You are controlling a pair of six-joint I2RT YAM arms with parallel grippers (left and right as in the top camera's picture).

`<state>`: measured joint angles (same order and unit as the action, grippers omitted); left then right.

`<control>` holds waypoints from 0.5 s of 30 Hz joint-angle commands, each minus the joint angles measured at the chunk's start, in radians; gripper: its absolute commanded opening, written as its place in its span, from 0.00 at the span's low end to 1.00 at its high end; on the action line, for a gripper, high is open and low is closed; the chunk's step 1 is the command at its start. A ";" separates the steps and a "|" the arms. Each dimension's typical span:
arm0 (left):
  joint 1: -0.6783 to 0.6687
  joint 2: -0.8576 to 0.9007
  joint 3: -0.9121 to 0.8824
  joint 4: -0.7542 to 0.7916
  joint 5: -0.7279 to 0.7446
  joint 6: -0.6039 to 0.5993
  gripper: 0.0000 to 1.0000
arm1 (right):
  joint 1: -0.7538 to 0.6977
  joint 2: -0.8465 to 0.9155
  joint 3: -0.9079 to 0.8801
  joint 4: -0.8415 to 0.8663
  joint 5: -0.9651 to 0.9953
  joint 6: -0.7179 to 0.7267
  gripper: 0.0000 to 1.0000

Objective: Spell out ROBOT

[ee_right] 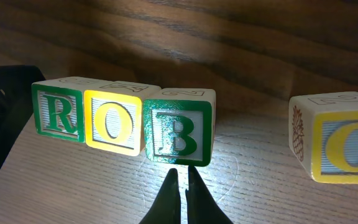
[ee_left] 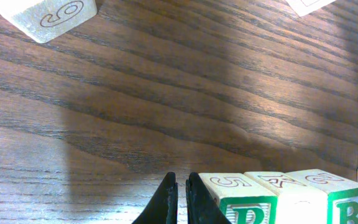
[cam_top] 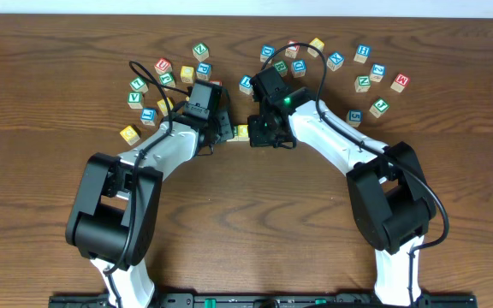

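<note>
Presently the R block (ee_right: 57, 113), O block (ee_right: 112, 122) and B block (ee_right: 178, 132) stand touching in a row on the table (ee_right: 229, 37). A second O block (ee_right: 347, 146) sits apart to their right in the right wrist view. The right gripper (ee_right: 181, 190), closed and empty, is just beside the B block. The left gripper (ee_left: 181, 196), also closed and empty, is beside the R block.

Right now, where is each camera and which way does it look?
Overhead: above the table, facing straight down; left arm and right arm show.
Left wrist: low over the table, facing along it; left gripper's shut tips show.
Right wrist: low, facing the ROB row head-on; right gripper's shut tips show.
Shared: both wrist views see that row.
</note>
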<state>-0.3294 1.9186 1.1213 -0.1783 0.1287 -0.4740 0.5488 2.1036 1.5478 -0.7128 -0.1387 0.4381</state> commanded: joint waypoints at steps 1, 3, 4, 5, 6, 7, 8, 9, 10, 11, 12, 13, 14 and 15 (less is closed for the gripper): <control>0.003 0.003 -0.008 -0.002 -0.005 -0.006 0.08 | 0.010 0.010 -0.008 0.002 -0.003 0.010 0.01; 0.003 0.003 -0.008 -0.002 -0.005 -0.006 0.07 | 0.009 0.006 -0.007 0.002 -0.004 0.010 0.01; 0.003 0.003 -0.008 -0.002 -0.005 -0.006 0.07 | 0.009 0.001 -0.007 0.000 -0.008 0.009 0.01; 0.003 0.003 -0.008 -0.002 -0.005 -0.006 0.07 | 0.009 -0.007 -0.007 -0.002 -0.012 0.005 0.01; 0.003 0.003 -0.008 -0.002 -0.005 -0.006 0.07 | 0.008 -0.019 -0.007 -0.005 -0.012 -0.003 0.01; 0.003 0.003 -0.008 -0.002 -0.005 -0.006 0.07 | 0.006 -0.030 -0.007 -0.009 -0.009 -0.013 0.01; 0.003 0.003 -0.008 -0.002 -0.005 -0.006 0.07 | 0.002 -0.043 -0.007 -0.014 -0.005 -0.017 0.01; 0.003 0.003 -0.008 -0.002 -0.005 -0.006 0.07 | -0.002 -0.056 -0.007 -0.022 -0.002 -0.017 0.01; 0.003 0.003 -0.008 -0.002 -0.005 -0.006 0.07 | -0.008 -0.068 -0.007 -0.027 0.004 -0.017 0.01; 0.003 0.003 -0.008 -0.002 -0.005 -0.006 0.07 | -0.014 -0.074 -0.007 -0.029 0.013 -0.016 0.01; 0.003 0.003 -0.008 0.000 -0.005 -0.006 0.07 | -0.019 -0.080 -0.007 -0.028 0.020 -0.016 0.01; 0.003 0.003 -0.008 0.001 -0.005 -0.006 0.07 | -0.024 -0.080 -0.007 -0.025 0.031 -0.016 0.01; 0.003 0.003 -0.008 0.001 -0.005 -0.006 0.08 | -0.029 -0.080 -0.007 -0.021 0.036 -0.016 0.01; 0.003 0.003 -0.008 0.001 -0.005 -0.006 0.07 | -0.032 -0.079 -0.007 -0.018 0.042 -0.015 0.01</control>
<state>-0.3294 1.9186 1.1213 -0.1768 0.1287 -0.4744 0.5350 2.0655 1.5471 -0.7361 -0.1307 0.4355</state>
